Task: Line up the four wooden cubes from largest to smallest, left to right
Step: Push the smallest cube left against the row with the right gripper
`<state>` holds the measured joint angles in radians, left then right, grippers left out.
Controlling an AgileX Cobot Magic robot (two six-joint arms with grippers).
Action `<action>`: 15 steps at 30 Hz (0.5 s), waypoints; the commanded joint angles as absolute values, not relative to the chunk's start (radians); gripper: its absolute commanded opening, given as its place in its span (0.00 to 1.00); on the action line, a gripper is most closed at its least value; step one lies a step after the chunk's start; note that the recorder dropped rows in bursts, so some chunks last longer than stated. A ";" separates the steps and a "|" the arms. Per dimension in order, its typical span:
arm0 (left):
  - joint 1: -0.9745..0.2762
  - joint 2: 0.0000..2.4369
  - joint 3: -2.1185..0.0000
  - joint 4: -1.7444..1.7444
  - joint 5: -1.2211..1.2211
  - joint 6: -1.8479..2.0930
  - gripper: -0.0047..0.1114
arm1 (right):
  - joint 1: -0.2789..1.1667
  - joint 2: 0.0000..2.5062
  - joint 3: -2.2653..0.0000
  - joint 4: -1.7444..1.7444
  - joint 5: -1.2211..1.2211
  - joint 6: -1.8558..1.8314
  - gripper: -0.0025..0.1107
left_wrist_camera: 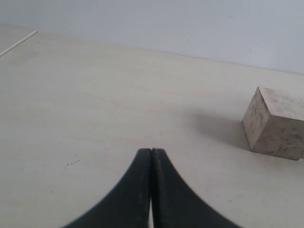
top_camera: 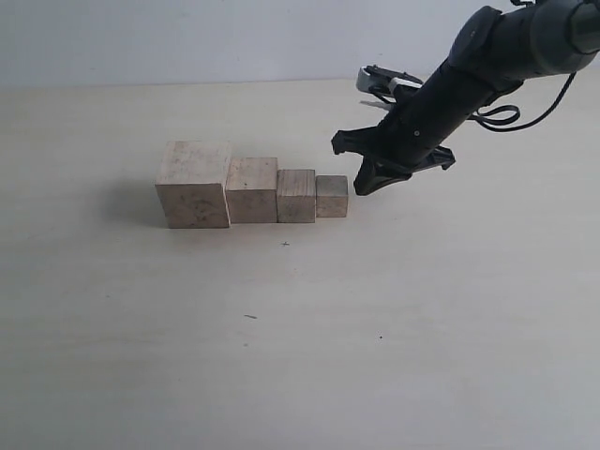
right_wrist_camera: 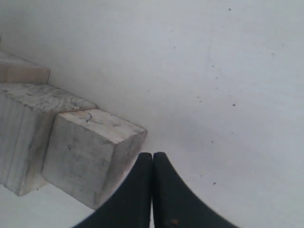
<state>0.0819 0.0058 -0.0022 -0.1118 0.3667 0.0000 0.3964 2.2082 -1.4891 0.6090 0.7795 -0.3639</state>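
Pale wood makes up the four wooden cubes (top_camera: 267,192), which stand in one row a little left of the middle of the exterior view, on the light tabletop (top_camera: 375,328). From left to right of that frame come the largest cube (top_camera: 193,185), the second cube (top_camera: 251,190), the third cube (top_camera: 295,196) and the smallest cube (top_camera: 332,197), each close against its neighbour. The black right end effector (top_camera: 364,186) is just right of the smallest cube, low near the tabletop. Its two fingers are pressed together with nothing between them. I cannot tell whether it touches the cube. The left end effector (left_wrist_camera: 151,153) shows only in the left wrist view. Its fingers are also pressed together and empty, and the largest cube stands apart from it.
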 commanded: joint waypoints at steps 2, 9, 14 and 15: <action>0.077 0.000 0.000 -0.108 0.358 0.000 0.04 | 0.396 2.232 -1.492 0.606 0.783 -0.366 0.02; 0.077 0.000 0.000 -0.108 0.358 0.000 0.04 | 0.396 2.233 -1.492 0.634 0.777 -0.391 0.02; 0.077 0.000 0.000 -0.108 0.358 0.000 0.04 | 0.396 2.233 -1.492 0.696 0.796 -0.448 0.02; 0.077 0.000 0.000 -0.108 0.358 0.000 0.04 | 0.396 2.233 -1.492 0.705 0.796 -0.457 0.02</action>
<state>0.0819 0.0058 -0.0022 -0.1118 0.3667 0.0000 0.3964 2.2354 -1.4891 0.6715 0.7909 -0.4172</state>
